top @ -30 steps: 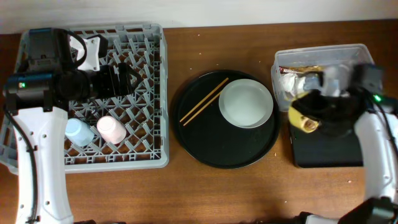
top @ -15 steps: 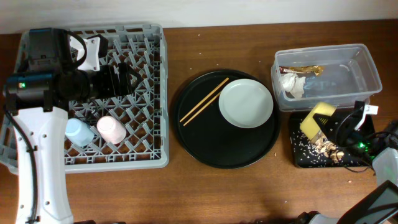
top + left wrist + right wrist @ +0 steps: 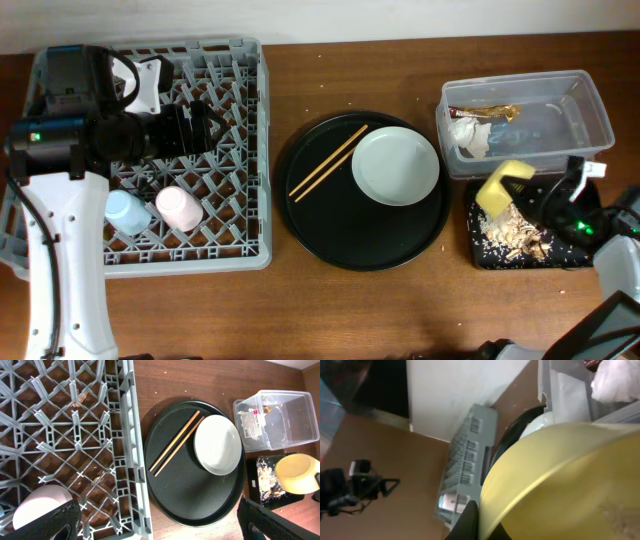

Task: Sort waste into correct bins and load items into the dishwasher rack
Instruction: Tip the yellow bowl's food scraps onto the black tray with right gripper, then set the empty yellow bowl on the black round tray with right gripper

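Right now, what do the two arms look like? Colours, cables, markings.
Left arm: white shell links, black joint housings, a blue-trimmed black block, one green status light, and a thin black cable along the white link. Its fingers are black and textured. Right arm: white link, black wrist, green light too.

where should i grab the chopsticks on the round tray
Pinch both chopsticks at mid-length from straight above, closing across their diagonal. They lie flat and side by side on the tray; the plate crowds their upper end.
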